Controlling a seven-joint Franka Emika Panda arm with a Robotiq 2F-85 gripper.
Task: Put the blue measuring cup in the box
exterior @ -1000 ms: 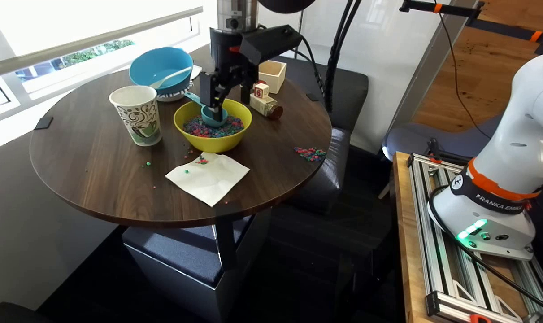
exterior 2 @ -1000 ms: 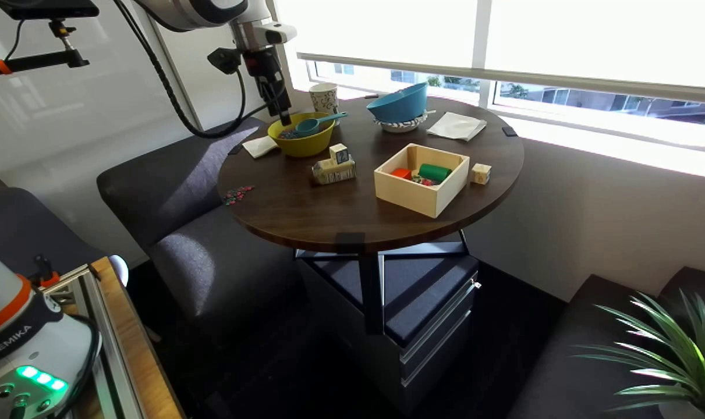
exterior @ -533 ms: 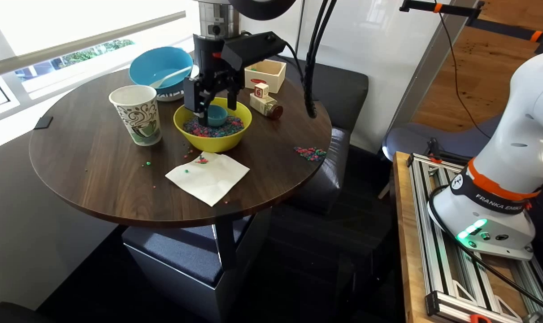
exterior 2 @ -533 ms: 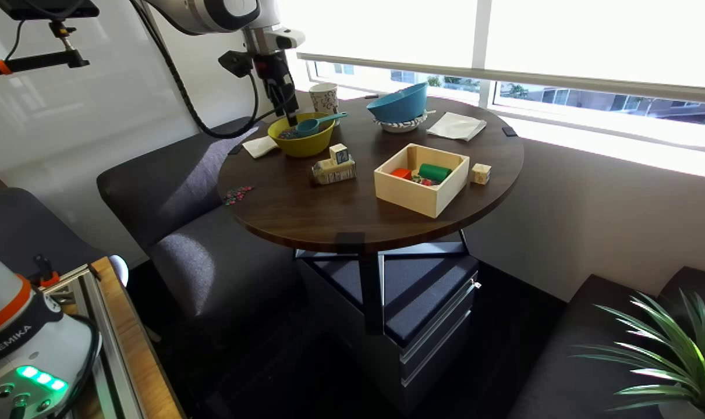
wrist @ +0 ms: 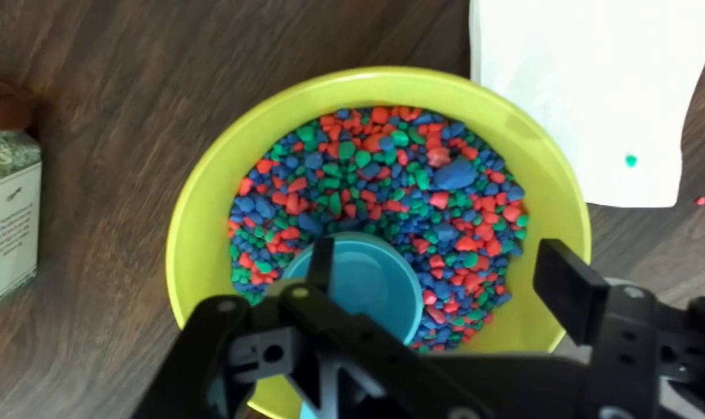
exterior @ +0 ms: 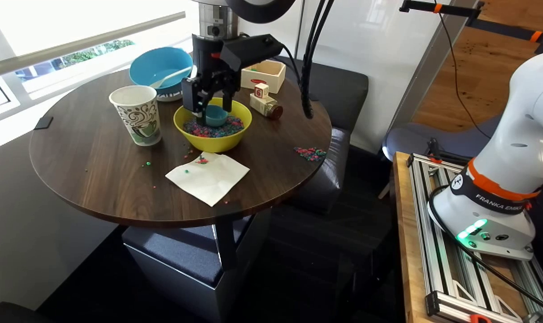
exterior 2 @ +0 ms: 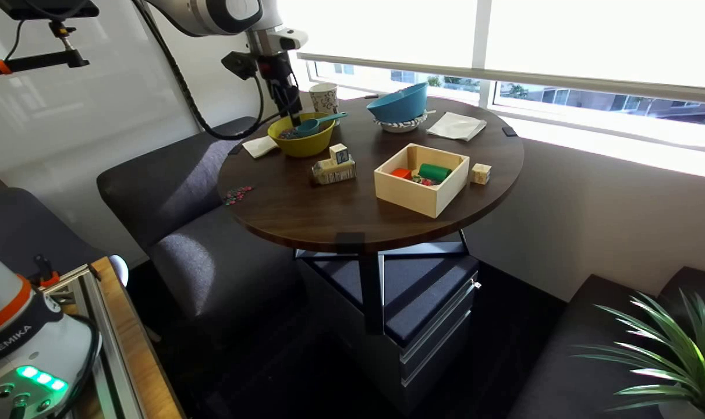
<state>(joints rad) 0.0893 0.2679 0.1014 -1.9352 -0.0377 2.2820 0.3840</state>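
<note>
The blue measuring cup [exterior: 216,117] lies open side up on coloured pebbles in the yellow-green bowl [exterior: 210,144]. In an exterior view its handle rests over the rim and the cup [exterior 2: 308,127] shows beside the fingers. My gripper [exterior: 214,113] is open and empty, pointing down over the bowl. In the wrist view one finger of the gripper [wrist: 439,267] overlaps the cup [wrist: 381,285]; the other is over the bowl's wall. The arm hides most of the handle there. The tan wooden box [exterior 2: 407,193] stands apart from the bowl, with red and green pieces inside.
A tall patterned cup [exterior: 139,119] and a large blue bowl [exterior: 157,67] stand near the yellow-green bowl. A spice jar [exterior 2: 333,171] with a letter block [exterior 2: 339,153] on it lies between bowl and box. Napkins [exterior: 208,177] and loose pebbles [exterior: 310,154] lie on the table.
My gripper has moved sideways over the bowl, leftward in an exterior view, and slightly lower in the last second. It has begun to close but is still mostly open. The cup and the box have not visibly moved.
</note>
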